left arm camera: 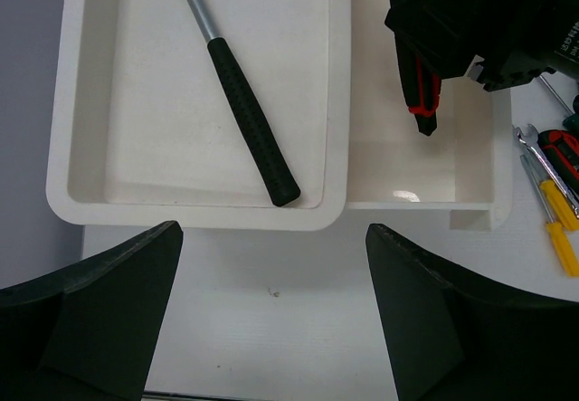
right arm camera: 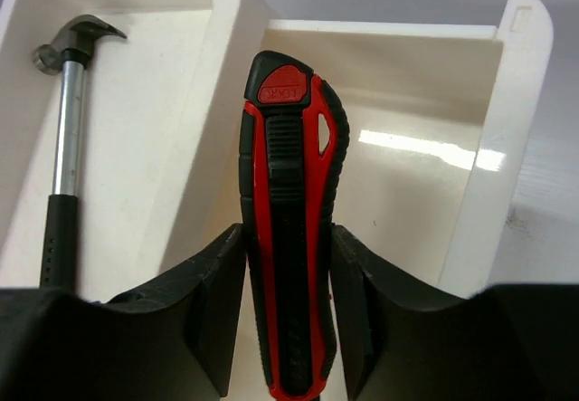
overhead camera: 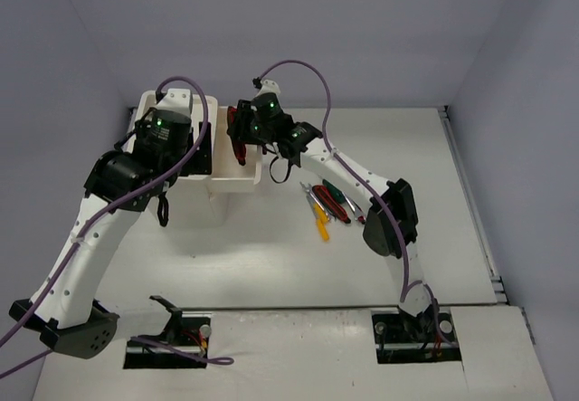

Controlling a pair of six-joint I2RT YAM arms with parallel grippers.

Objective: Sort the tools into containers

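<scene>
Top view: my right claw (overhead camera: 241, 137) hangs above the open drawer (overhead camera: 233, 184), carrying the knife (overhead camera: 237, 150); loose tools (overhead camera: 327, 206) lie on the desk (overhead camera: 434, 220). Left wrist: I see the left claw (left arm camera: 271, 319) spread wide, empty, just in front of the tray (left arm camera: 63, 102), where the hammer (left arm camera: 249, 120) lies. Right wrist: fingers (right arm camera: 213, 301) pinch the red-black knife by its sides, over the drawer.

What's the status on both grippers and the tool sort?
Left gripper open, empty, near top tray. Right gripper shut on utility knife over open drawer. Hammer in top tray. Drawer unobstructed; loose tools on table.
</scene>
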